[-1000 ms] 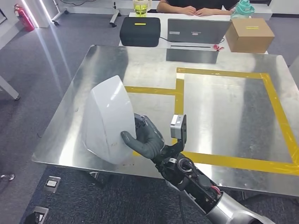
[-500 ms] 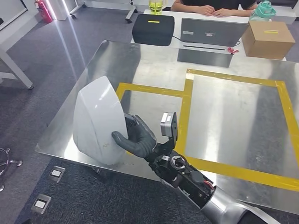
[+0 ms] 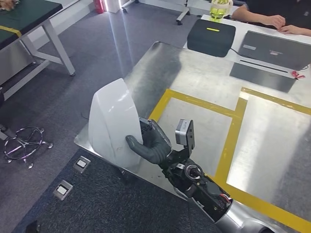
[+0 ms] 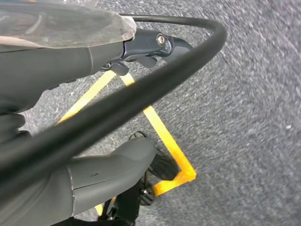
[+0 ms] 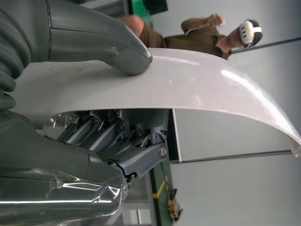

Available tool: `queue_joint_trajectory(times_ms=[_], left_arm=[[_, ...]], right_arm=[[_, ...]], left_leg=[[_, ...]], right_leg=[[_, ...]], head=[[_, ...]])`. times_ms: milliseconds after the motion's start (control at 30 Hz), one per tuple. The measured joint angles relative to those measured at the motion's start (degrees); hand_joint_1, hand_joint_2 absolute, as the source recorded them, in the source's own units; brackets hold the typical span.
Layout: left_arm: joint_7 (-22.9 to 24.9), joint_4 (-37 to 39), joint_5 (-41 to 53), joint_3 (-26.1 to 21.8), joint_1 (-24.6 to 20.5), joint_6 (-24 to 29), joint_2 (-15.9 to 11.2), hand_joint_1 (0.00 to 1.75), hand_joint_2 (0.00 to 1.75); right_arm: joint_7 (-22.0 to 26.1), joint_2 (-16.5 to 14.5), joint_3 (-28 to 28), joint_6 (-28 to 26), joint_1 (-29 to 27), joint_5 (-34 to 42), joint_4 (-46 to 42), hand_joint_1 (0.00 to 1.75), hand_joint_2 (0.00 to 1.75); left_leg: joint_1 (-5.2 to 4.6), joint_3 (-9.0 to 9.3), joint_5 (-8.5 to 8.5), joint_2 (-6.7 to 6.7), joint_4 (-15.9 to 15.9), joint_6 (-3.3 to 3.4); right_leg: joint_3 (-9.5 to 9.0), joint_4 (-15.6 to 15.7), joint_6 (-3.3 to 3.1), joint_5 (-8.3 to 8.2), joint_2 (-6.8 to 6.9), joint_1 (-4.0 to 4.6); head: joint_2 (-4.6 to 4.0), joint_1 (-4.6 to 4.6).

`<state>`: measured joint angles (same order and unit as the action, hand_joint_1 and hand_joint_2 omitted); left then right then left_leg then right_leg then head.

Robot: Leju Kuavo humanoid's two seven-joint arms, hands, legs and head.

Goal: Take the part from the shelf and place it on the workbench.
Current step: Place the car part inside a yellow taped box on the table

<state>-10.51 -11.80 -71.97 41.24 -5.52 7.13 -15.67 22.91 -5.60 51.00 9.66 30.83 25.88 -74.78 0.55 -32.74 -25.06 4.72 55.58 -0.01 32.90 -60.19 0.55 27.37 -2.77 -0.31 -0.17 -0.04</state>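
Note:
The part (image 3: pixel 110 124) is a large white curved shell. My right hand (image 3: pixel 150 145) grips its edge and holds it upright over the near left corner of the steel workbench (image 3: pixel 205 82). In the right wrist view the thumb (image 5: pixel 106 44) presses on the part's (image 5: pixel 199 84) outer face and the dark fingers (image 5: pixel 103 134) curl against its inner face. My left hand (image 4: pixel 89 179) hangs over the grey carpet and holds nothing, its thumb apart from the fingers.
Yellow tape (image 3: pixel 229 145) marks rectangles on the bench top. Beyond the bench, a table carries a black case (image 3: pixel 211 36) and a laptop (image 3: pixel 275 48), with a person's hands (image 3: pixel 278 20) resting behind them. A chair base (image 3: pixel 24 143) and floor sockets (image 3: pixel 81 164) lie to the left.
The whole picture has shifted, so the camera has turned left; the bench now lies further right. My right hand keeps the same hold on the white part.

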Motion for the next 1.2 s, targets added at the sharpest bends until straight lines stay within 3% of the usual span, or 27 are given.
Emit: queue_joint_trajectory(times_ms=[67, 133, 200, 267, 300, 333, 367, 400, 500, 567, 667, 867, 1033, 1200], left_arm=[[0.03, 0.0, -0.11, 0.0, 0.03, 0.09, 0.01, 0.0, 1.75], [0.11, 0.0, -0.19, 0.01, 0.34, 0.13, -0.03, 0.0, 1.75], [0.18, 0.0, -0.21, 0.03, 0.5, 0.16, -0.07, 0.0, 1.75], [0.2, 0.0, -0.23, 0.04, 0.25, 0.17, -0.09, 0.0, 1.75], [0.2, 0.0, -0.25, 0.05, 0.14, 0.16, -0.05, 0.0, 1.75], [0.2, 0.0, -0.31, 0.05, 0.11, 0.16, 0.01, 0.0, 1.75], [0.2, 0.0, -0.39, 0.07, 0.16, 0.15, 0.05, 0.0, 1.75], [0.2, 0.0, -0.5, 0.08, 0.22, 0.15, 0.08, 0.0, 1.75], [0.2, 0.0, -0.9, 0.09, 0.31, 0.2, -0.14, 0.0, 1.75], [0.2, 0.0, -1.02, 0.09, 0.34, 0.23, -0.22, 0.0, 1.75], [0.21, 0.0, -1.07, 0.1, 0.5, 0.26, -0.24, 0.0, 1.75], [0.21, 0.0, -1.16, 0.1, 0.46, 0.26, -0.26, 0.0, 1.75], [0.2, 0.0, -1.16, 0.1, 0.45, 0.22, -0.28, 0.0, 1.75], [0.17, 0.0, -1.03, 0.11, 0.31, -0.2, -0.26, 0.0, 1.75]], right_arm=[[-0.57, 0.5, -0.58, -2.71, 0.14, -2.39, -0.43, 1.69, 1.75], [-1.09, 1.06, -1.51, -4.42, 0.22, -3.66, -1.08, 1.69, 1.75], [-1.38, 1.47, -2.39, -4.88, 0.28, -4.02, -1.66, 1.69, 1.75], [-1.69, 1.9, -2.99, -5.6, 0.22, -4.62, -2.11, 1.69, 1.75], [-1.87, 2.24, -3.32, -6.29, 0.09, -4.99, -2.32, 1.69, 1.75], [-2.05, 2.67, -3.72, -7.17, -0.12, -5.29, -2.56, 1.69, 1.75], [-2.22, 3.2, -4.22, -8.18, -0.36, -5.47, -2.85, 1.69, 1.75], [-2.45, 3.83, -4.86, -9.34, -0.6, -5.66, -3.24, 1.69, 1.75], [-3.95, 6.35, -7.63, -13.8, -1.21, -7.25, -4.91, 1.69, 1.75], [-4.8, 8.23, -9.64, -15.55, -1.62, -8.29, -5.96, 1.69, 1.75], [-5.92, 10.24, -11.56, -16.79, -2.47, -9.98, -7.12, 1.69, 1.75], [-14.23, 14.6, -14.5, -24.17, -4.16, -23.75, -9.09, 1.69, 1.75], [-15.64, 17.08, -16.25, -24.82, -5.54, -26.28, -9.74, 1.69, 1.75], [-18.87, 18.81, -17.87, -27.05, -6.81, -30.64, -10.06, 1.69, 1.75]], left_leg=[[0.23, -0.33, 0.11, 1.0, -0.01, -0.56], [0.46, -0.7, 0.35, 1.5, -0.22, -1.24], [0.29, -1.53, -0.78, -0.5, 1.56, -1.72], [0.21, -4.86, -3.94, -3.19, 8.17, -2.09], [0.3, -7.1, -5.49, -3.75, 12.31, -2.27], [0.42, -8.85, -6.31, -4.01, 15.39, -2.43], [0.55, -9.59, -6.07, -4.17, 16.43, -2.53], [0.68, -8.94, -4.71, -4.3, 14.88, -2.59], [0.76, -2.77, 0.54, -4.95, 2.67, -2.36], [0.64, -0.74, 1.32, -5.26, -1.21, -2.14], [0.35, -0.23, 1.06, -5.2, -1.35, -2.0], [-0.02, -0.14, 0.75, -5.12, -1.22, -1.17], [-0.13, -0.13, 0.63, -5.15, -1.14, -0.99], [-0.11, -0.05, 0.58, -5.13, -1.13, -0.93]], right_leg=[[-1.5, 2.98, -0.36, -0.36, -1.16, 0.08], [-2.29, 4.16, -0.86, -0.41, -0.34, 0.14], [-2.93, 5.23, -1.47, -0.9, 0.7, -0.05], [-3.26, 5.75, -1.83, -1.07, 1.91, -0.06], [-3.26, 5.76, -1.9, -1.03, 2.47, -0.03], [-3.25, 5.76, -1.93, -0.96, 2.99, 0.0], [-3.26, 5.76, -1.93, -0.89, 3.42, 0.01], [-3.31, 5.75, -1.87, -0.81, 3.77, 0.0], [-3.49, 5.67, -1.32, -0.44, 4.49, 0.09], [-3.28, 5.46, -1.45, 0.16, 4.66, 0.38], [-3.44, 5.5, -2.14, 0.49, 4.6, 0.36], [-4.01, 6.16, -1.11, 0.2, 4.54, 0.1], [-4.58, 6.32, -0.44, 0.16, 4.52, 0.02], [-4.62, 6.35, -0.19, 0.3, 4.53, 0.02]], head=[[0.0, 0.18], [0.0, 0.34], [0.0, 0.0], [0.0, -0.69], [0.0, -1.02], [0.0, -1.27], [0.0, -1.5], [0.0, -1.68], [0.0, -2.21], [0.0, -2.11], [0.0, -1.16], [0.0, -0.47], [0.0, 0.02], [0.0, -0.06]])
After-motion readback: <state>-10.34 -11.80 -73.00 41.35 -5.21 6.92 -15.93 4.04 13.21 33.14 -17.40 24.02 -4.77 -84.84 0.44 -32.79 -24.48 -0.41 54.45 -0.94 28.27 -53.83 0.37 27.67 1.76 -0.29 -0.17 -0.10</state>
